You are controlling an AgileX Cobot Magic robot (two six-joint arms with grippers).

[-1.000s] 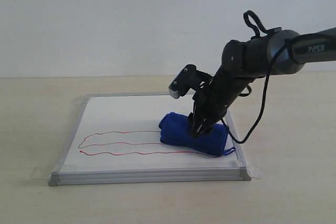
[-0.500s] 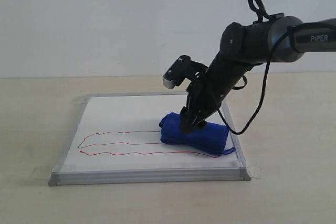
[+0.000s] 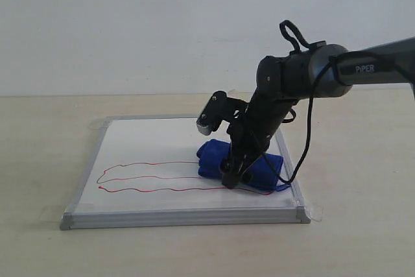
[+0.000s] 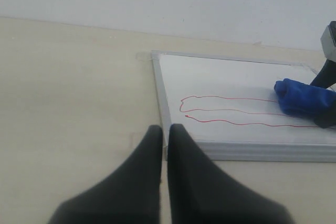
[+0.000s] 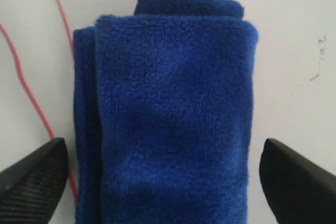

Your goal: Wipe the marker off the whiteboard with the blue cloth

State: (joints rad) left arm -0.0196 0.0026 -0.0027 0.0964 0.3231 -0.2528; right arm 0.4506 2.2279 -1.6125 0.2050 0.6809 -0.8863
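Exterior view showed a whiteboard (image 3: 155, 144) lying flat on a pale wooden worktop (image 3: 45, 160), well short of the worktop's far edge at the wall, with clear tape tabs at its corners. A red marker line (image 3: 162, 190) ran as a long, flat squiggle from near the board's left edge across toward its right side. The blue cloth (image 3: 209, 160) lay as a rolled bundle on the right half of the board, near the right edge and closer to the front right corner than to the far one, resting over the right end of the red line. A thin blue string (image 3: 283, 187) trailed from the end of the cloth nearest the board's right edge. The right arm (image 3: 285, 89) leaned down from the right, and its jaws stood over the middle of the bundle, with their tips low on its front side. Seen from the right wrist, those jaws were spread wide, one fingertip (image 5: 34, 177) on each long side of the cloth, and a strip of white board showed between each tip and the fuzzy fabric, so nothing was gripped. Seen from the left wrist, the left jaws were closed together and empty, with only a hairline gap between the two black fingers (image 4: 136, 182), poised above bare worktop just off the board's front left corner.
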